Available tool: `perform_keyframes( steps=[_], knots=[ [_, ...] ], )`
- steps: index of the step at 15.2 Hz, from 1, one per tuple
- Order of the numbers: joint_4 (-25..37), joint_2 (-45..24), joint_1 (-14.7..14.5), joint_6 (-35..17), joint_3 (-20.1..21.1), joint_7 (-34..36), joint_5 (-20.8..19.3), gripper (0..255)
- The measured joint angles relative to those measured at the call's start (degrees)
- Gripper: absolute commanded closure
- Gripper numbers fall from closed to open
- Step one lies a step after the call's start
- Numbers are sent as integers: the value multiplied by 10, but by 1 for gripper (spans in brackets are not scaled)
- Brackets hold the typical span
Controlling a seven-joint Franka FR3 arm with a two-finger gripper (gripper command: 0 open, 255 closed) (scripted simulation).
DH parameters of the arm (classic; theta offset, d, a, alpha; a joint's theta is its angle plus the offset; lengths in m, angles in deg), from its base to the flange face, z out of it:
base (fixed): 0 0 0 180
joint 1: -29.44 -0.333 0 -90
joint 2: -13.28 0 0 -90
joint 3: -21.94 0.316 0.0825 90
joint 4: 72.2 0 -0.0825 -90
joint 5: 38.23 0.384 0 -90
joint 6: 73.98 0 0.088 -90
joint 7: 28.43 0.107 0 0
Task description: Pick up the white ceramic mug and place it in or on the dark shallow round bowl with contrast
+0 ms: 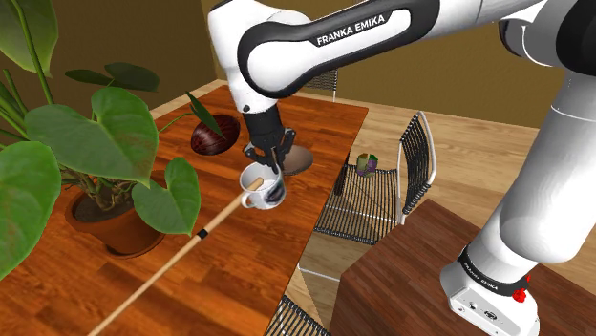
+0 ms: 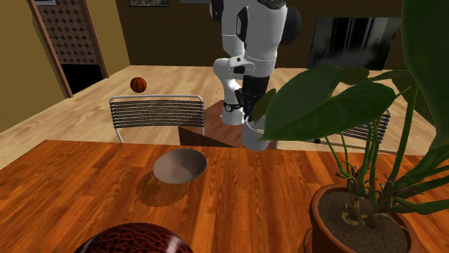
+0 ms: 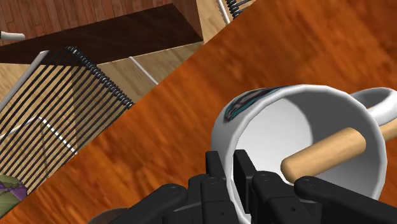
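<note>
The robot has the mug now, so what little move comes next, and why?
Probably lift straight up a little. The gripper is shut on the rim of the white mug, but the tip of the wooden stick pokes into it, and the dark bowl sits close by. Rising first should free the mug before it swings over.

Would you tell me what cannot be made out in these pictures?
Shoulder view: the bowl is partly hidden behind the end effector; the small object on the chair is too small to identify.
Second exterior view: a plant leaf covers a small part of the mug; the bottom edge cuts off the dark red object.
Wrist view: the edge cuts off the mug's handle.
</note>
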Motion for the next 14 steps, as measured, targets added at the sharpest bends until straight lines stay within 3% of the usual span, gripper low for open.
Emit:
perform_keyframes(
  steps=[10, 14],
  knots=[
    [57, -27, 64, 23, -52, -115, -25, 255],
    [109, -63, 80, 38, -69, -150, -43, 255]
  ],
)
